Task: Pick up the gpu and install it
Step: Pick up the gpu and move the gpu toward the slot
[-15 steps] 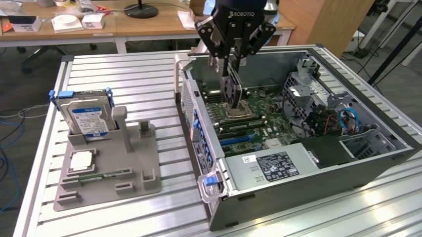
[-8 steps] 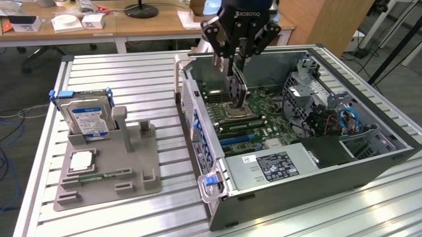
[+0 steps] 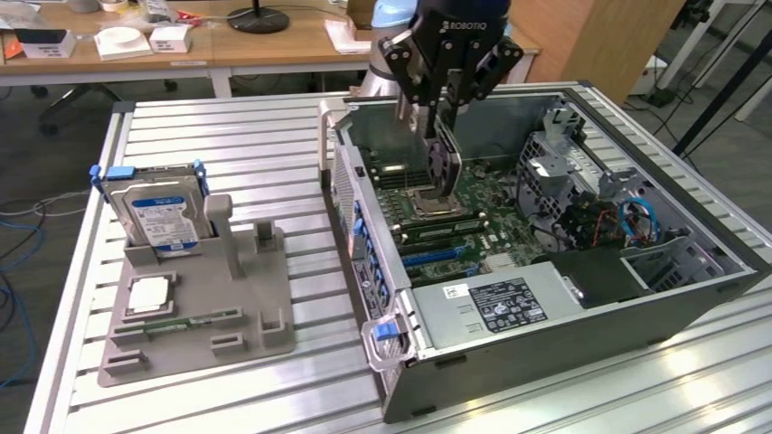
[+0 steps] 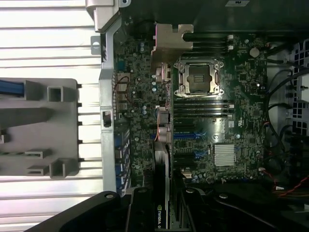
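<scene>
Currently the black two-finger gripper [image 3: 438, 125] is clamped on the upper edge of the thin, flat, dark gpu card with silver bracket [image 3: 442, 172], edge-down over the green motherboard [image 3: 489, 194] inside the open grey metal computer case [image 3: 519, 362]; likely light, stiff and fragile, so an edge grip suits.

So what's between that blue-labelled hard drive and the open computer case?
Exterior view: the grey holder's upright posts, then bare slatted table, separate hard drive from computer case.
</scene>
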